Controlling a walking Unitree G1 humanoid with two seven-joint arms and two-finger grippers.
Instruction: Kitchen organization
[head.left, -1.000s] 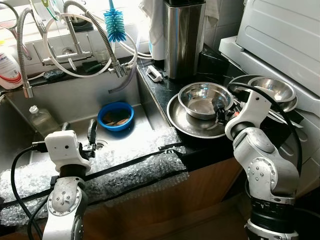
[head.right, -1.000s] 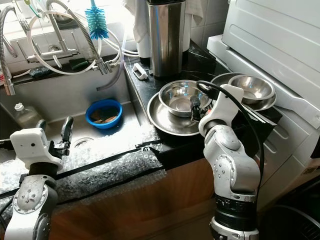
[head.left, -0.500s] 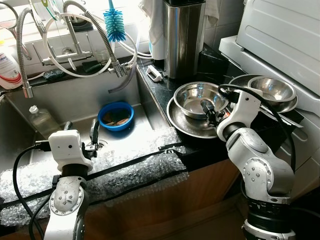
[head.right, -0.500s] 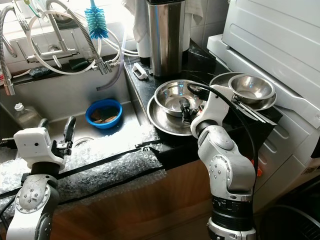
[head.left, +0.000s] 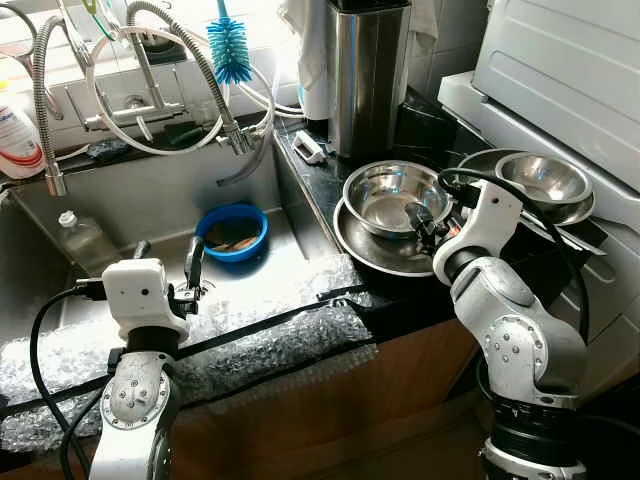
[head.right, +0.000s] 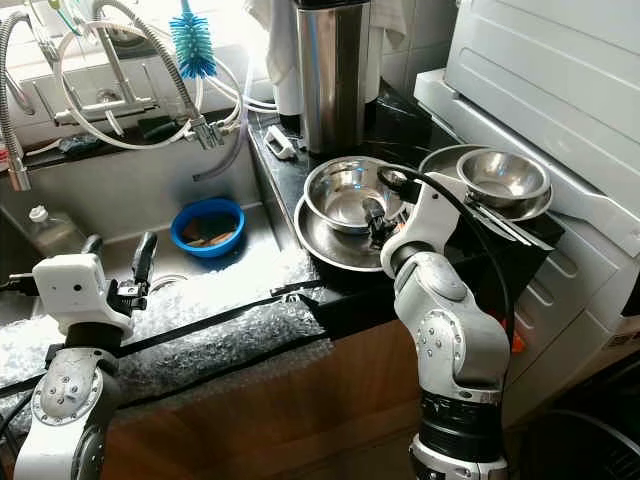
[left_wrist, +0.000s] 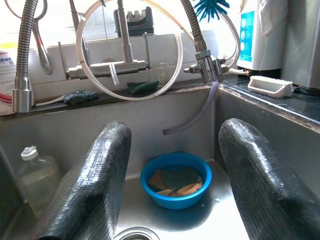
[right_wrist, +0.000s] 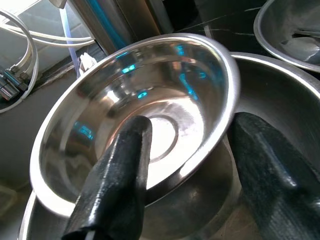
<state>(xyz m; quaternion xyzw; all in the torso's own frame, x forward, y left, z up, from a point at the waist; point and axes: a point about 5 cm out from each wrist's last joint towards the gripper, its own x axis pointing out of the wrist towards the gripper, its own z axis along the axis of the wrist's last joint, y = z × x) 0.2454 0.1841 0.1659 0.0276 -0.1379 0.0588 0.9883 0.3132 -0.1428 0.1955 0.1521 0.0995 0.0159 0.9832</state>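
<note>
Left eye view: the right gripper (head.left: 418, 222) reaches over the black countertop (head.left: 330, 190) to the steel bowl (head.left: 385, 195), which sits nested in a wider steel basin (head.left: 375, 250). Its fingers straddle the bowl's near rim, 1 inside and 1 outside. The left gripper (head.left: 170, 262) hovers above the steel sink (head.left: 150, 205), its 2 fingers apart and holding nothing. A blue bowl (head.left: 231, 232) rests on the sink floor, and bubble wrap (head.left: 280, 330) lies along the sink's front edge.

Right eye view: a second stack of steel bowls (head.right: 500, 178) stands to the right by a white appliance (head.right: 560, 90). A tall steel canister (head.right: 331, 75) rises behind the bowl, and a blue bottle brush (head.right: 190, 48) hangs near the faucet hoses (head.right: 120, 90).

Left wrist view: the wide-open fingers (left_wrist: 95, 185) frame the blue bowl, which contains brownish scraps. A small plastic bottle (left_wrist: 37, 175) stands in the sink corner, and a white brush (left_wrist: 270, 86) lies on the counter.

Right wrist view: the fingers (right_wrist: 120, 180) are spread about the tilted bowl's rim. I cannot tell whether they press it.
</note>
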